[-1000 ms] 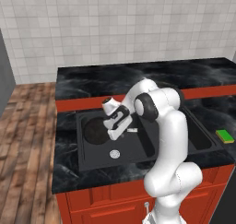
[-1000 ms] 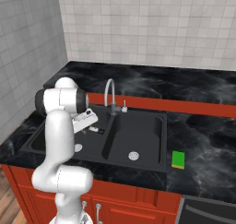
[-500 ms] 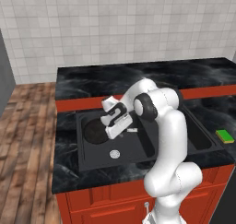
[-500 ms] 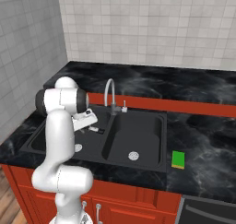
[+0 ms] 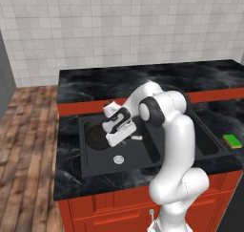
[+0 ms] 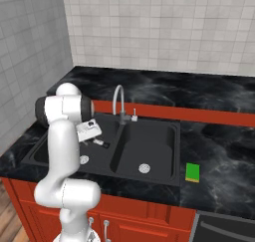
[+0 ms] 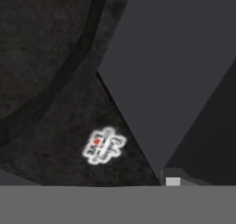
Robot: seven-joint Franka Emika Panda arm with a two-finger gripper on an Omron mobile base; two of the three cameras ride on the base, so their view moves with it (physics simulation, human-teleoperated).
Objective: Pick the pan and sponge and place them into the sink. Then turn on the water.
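Observation:
The black pan (image 5: pixel 96 136) lies on the floor of the sink's (image 5: pixel 86 152) larger left basin. Its short handle points right and has a pale section and a black tip. My gripper (image 5: pixel 113 123) is low in that basin, right over the handle. In the hand view the pan's dark round body (image 7: pixel 41 43) curves past on the left, the grey sink shows beside it, and one fingertip (image 7: pixel 173 180) shows beneath it. Whether the jaws press on the handle I cannot tell. The yellow-and-green sponge (image 5: pixel 233 140) (image 6: pixel 192 172) rests on the counter right of the sink (image 6: pixel 164 136).
A slim silver gooseneck faucet (image 6: pixel 118 99) with a small side lever stands behind the divider between the basins. Each basin has a round silver drain (image 6: pixel 144 168) (image 5: pixel 118 158). Black marble counter surrounds the sink, red cabinets sit below, and a tiled wall rises behind.
The hand has edged slightly leftward inside the left basin. The pan stays on the basin floor and the sponge has not moved.

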